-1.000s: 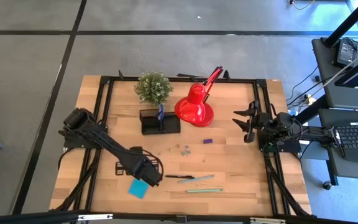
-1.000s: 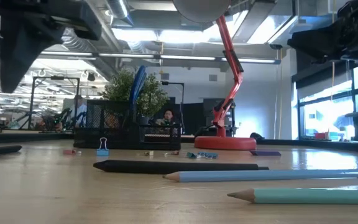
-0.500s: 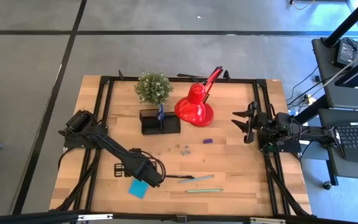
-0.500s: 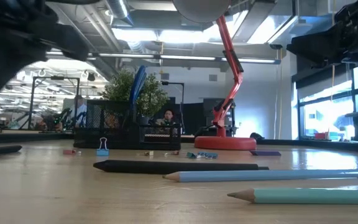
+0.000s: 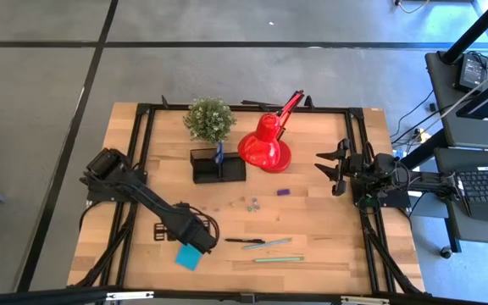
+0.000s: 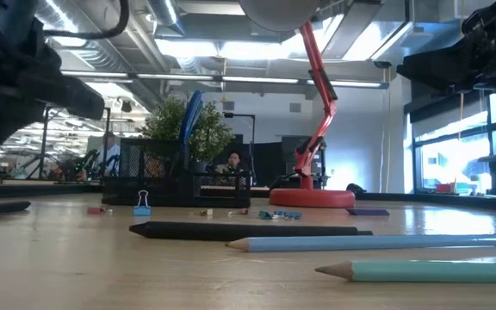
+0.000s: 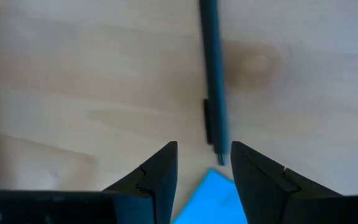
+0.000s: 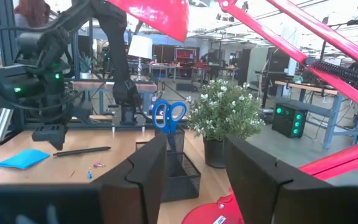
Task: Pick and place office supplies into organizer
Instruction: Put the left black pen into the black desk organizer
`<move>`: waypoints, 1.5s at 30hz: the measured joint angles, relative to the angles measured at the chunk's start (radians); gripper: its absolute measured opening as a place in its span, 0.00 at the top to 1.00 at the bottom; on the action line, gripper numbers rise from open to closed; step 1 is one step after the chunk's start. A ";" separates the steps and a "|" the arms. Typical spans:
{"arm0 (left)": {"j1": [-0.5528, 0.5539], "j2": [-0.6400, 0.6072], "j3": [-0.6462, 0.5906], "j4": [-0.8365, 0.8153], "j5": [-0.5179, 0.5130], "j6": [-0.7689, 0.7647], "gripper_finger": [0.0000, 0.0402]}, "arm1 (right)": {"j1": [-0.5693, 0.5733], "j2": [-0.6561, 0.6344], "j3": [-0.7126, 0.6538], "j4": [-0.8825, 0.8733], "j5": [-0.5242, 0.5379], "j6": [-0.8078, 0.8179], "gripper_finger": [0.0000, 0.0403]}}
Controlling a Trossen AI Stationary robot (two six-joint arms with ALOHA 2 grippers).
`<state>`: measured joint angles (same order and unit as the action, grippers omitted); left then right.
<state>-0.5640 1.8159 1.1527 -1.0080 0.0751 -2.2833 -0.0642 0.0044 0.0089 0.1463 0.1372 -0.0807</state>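
My left gripper (image 7: 204, 149) points down and stands open just above the table. Below it lie a corner of the blue sticky-note pad (image 7: 218, 198) and the near end of the black pen (image 7: 213, 81); it touches neither. In the high view this gripper (image 5: 196, 240) hangs between the pad (image 5: 187, 257) and the pen (image 5: 244, 241). A blue pencil (image 5: 276, 244) and a green pencil (image 5: 278, 258) lie to the pen's right. The black organizer (image 5: 219, 167) holds blue-handled scissors (image 8: 168, 115). My right gripper (image 5: 333, 169) waits open at the table's right edge.
A red desk lamp (image 5: 265, 146) and a small potted plant (image 5: 209, 119) stand beside the organizer at the back. A purple piece (image 5: 283, 192) and tiny clips (image 5: 251, 202) lie mid-table. Black frame rails (image 5: 139, 152) run along the table's edges.
My left gripper has come down toward the table over the pad's corner and the pen's end, still pointing down and open. The things on the table have not moved.
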 joint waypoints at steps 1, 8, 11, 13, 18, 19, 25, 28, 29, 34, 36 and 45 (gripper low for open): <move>0.003 -0.009 -0.023 0.035 -0.006 0.000 0.64 | 0.000 0.000 0.000 0.000 0.000 0.000 0.60; 0.027 -0.023 -0.118 0.102 0.010 0.000 0.64 | 0.000 0.000 0.000 0.000 0.000 -0.003 0.60; 0.044 -0.026 -0.148 0.148 0.011 0.005 0.64 | 0.000 0.000 0.000 0.000 0.000 -0.004 0.60; 0.056 -0.028 -0.167 0.182 0.020 0.009 0.64 | 0.000 0.000 0.000 0.000 0.000 -0.004 0.60; 0.066 -0.032 -0.188 0.208 0.067 0.007 0.64 | 0.000 0.000 0.000 -0.002 0.000 -0.003 0.60; 0.067 -0.032 -0.189 0.210 0.071 0.004 0.64 | 0.000 0.000 0.000 -0.003 0.000 -0.003 0.60; 0.062 -0.031 -0.190 0.222 0.044 0.009 0.69 | 0.000 0.000 0.000 -0.004 0.000 -0.003 0.60; 0.060 -0.031 -0.190 0.227 0.022 0.015 0.73 | 0.000 0.000 0.000 -0.003 0.000 -0.003 0.60; 0.061 -0.031 -0.191 0.229 0.022 0.016 0.75 | 0.000 0.000 0.000 -0.003 0.000 -0.002 0.60; 0.050 -0.031 -0.191 0.233 0.006 0.016 0.80 | 0.000 0.000 0.000 -0.003 0.000 0.000 0.60; 0.042 -0.031 -0.191 0.232 0.001 0.016 0.81 | 0.000 0.000 0.000 -0.003 0.000 0.000 0.60; 0.007 -0.031 -0.187 0.199 -0.077 0.061 0.83 | 0.000 0.000 0.000 -0.003 0.000 0.001 0.60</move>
<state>-0.5575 1.7847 0.9653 -0.8088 -0.0015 -2.2226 -0.0639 0.0044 0.0088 0.1429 0.1375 -0.0799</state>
